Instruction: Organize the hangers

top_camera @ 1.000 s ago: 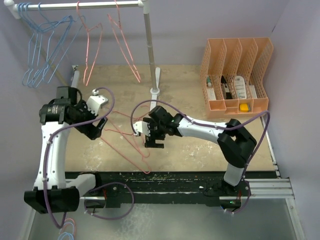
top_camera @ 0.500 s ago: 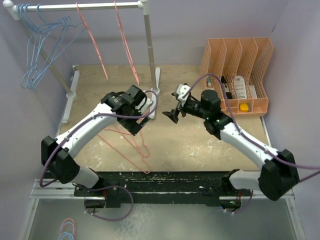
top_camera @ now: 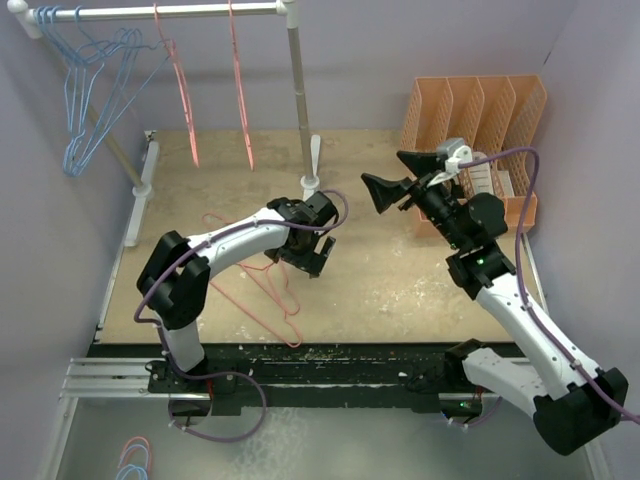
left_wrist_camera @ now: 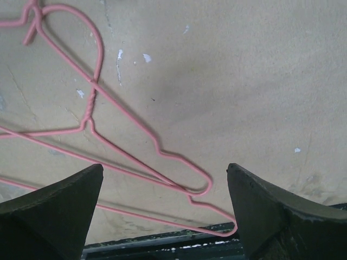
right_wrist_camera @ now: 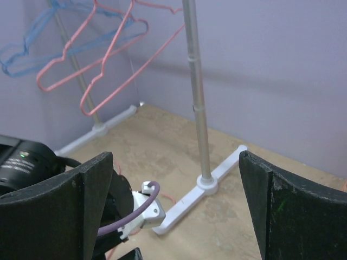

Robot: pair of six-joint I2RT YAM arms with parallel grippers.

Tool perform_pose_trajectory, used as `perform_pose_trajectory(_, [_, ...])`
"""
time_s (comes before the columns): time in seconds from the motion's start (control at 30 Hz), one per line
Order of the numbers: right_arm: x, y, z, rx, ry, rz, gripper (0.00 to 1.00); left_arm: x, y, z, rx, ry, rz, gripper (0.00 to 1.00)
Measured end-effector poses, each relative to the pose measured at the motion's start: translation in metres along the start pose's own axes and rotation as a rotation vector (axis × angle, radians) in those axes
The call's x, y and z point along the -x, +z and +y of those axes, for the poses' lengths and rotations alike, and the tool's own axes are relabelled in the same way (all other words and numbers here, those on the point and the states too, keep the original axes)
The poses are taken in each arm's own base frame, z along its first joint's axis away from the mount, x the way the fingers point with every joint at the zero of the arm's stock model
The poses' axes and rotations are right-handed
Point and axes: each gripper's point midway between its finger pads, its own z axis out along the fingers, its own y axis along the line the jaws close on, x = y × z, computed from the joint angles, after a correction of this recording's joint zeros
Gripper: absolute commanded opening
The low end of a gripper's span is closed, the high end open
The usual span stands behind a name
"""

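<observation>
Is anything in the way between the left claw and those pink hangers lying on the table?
Nothing visible does. The left gripper hangs open above the pink hangers, which lie flat on the table with nothing over them.

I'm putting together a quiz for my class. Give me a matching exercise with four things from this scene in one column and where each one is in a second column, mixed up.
Things:
1. blue hangers
2. orange file holder
3. left tool
4. right tool

Places:
A. raised in the air, pointed toward the white rack
B. hanging at the left end of the rail
C. low over pink hangers lying flat
D. at the back right of the table

Pairs: 1-B, 2-D, 3-C, 4-A
</observation>
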Motion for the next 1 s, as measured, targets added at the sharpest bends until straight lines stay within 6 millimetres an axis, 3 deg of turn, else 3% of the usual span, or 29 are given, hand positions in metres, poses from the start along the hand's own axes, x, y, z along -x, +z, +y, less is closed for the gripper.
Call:
perform_pose_trajectory(0.17, [0.027,-0.007,0.002,-0.016,0.037,-0.082,1.00,-0.007,0.010,0.011,0.027,-0.190,0.011,0.81])
perform_pose_trajectory(0.23, [0.026,-0.006,0.002,-0.016,0.053,-0.081,1.00,-0.020,0.019,0.025,0.039,-0.309,0.040,0.70])
perform_pose_trajectory(0.37, [0.016,-0.001,-0.002,-0.024,0.073,-0.057,1.00,-0.044,0.030,0.044,0.081,-0.485,0.083,0.67])
perform_pose_trajectory(0.47, [0.010,0.002,-0.005,-0.030,0.079,-0.044,1.00,-0.044,0.030,0.036,0.064,-0.550,0.080,0.66])
perform_pose_trajectory(0.77, [-0.014,0.012,-0.014,-0.047,0.099,0.010,1.00,-0.017,0.040,0.011,-0.014,-0.677,0.052,0.62])
perform_pose_trajectory(0.87, [-0.015,0.013,-0.016,-0.051,0.101,0.014,1.00,-0.015,0.047,0.007,-0.020,-0.706,0.058,0.56])
perform_pose_trajectory(1.0, [-0.012,0.012,-0.018,-0.057,0.098,0.006,1.00,-0.019,0.061,0.004,-0.007,-0.723,0.093,0.41])
